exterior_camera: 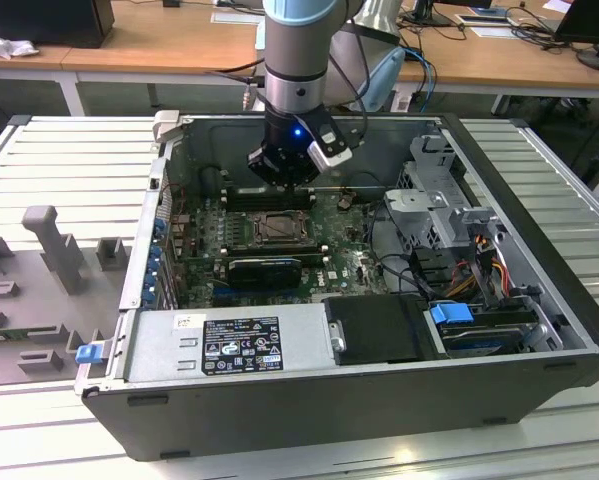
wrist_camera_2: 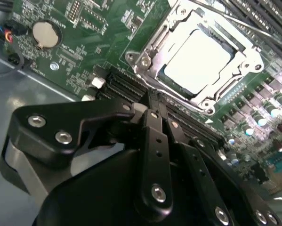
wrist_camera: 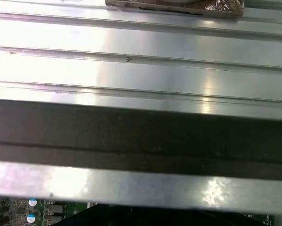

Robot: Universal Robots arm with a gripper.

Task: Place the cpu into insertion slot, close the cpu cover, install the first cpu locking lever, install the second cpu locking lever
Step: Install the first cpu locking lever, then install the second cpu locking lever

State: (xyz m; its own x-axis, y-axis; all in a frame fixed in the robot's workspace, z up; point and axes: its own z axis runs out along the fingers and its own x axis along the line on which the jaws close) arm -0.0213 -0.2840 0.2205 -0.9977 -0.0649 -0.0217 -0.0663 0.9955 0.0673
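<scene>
Gripper [exterior_camera: 282, 180] is seen above the motherboard [wrist_camera_2: 84, 56], fingers [wrist_camera_2: 152, 136] closed together, nothing held. Cpu [wrist_camera_2: 199, 61] is seated in the insertion slot [wrist_camera_2: 145, 59], cpu cover [wrist_camera_2: 246, 52] lowered around it.

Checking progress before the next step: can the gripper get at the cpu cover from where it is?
Probably yes. The gripper hangs inside the open case just beyond the insertion slot, and in the second wrist view nothing stands between it and the cpu cover, which lies over the cpu.

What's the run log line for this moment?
cpu: seated in slot | cover: down over cpu | end effector: above board, beside slot, holding nothing
</scene>
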